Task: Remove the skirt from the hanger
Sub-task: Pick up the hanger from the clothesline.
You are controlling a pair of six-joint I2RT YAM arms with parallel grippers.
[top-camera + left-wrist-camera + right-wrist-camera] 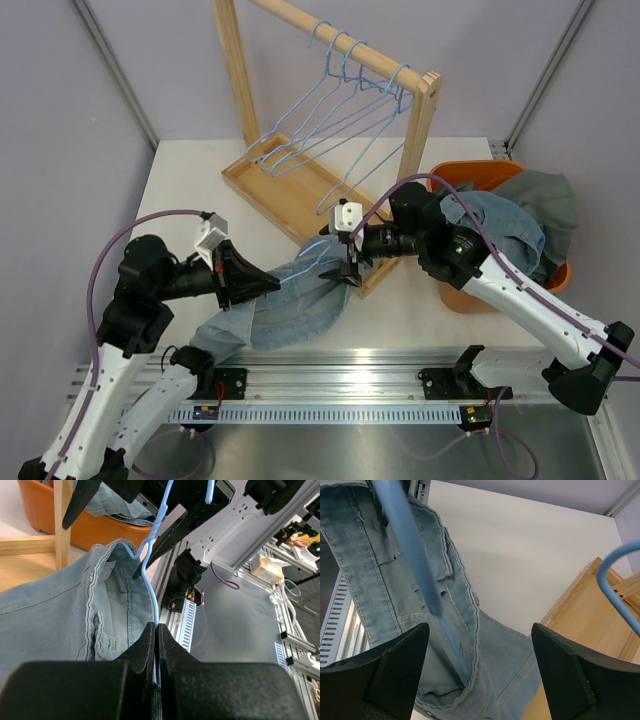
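1. The skirt (290, 310) hangs above the near part of the table (180, 185), between the two grippers. Its lower left corner reaches the table's near edge by the rail (340, 385).
2. The hanger (151, 587) is still inside the waistband, with its hook rising toward the right arm.
3. The left gripper (262, 285) has its jaws pressed together, pinching the hanger wire at the waistband's edge.
4. The right gripper (477, 630) has its jaws spread wide on either side of the waistband and hanger wire, clamping neither.
5. The near corner of the wooden rack (290, 195) sits just beside the right gripper, so there is little room there.
6. The orange basket (455, 295), heaped with clothes, stands under the right forearm.
7. The table is bare white to the left of the rack, behind the left arm.
8. Empty hangers (340, 110) hang on the rack's rod; pale walls enclose the table on both sides.
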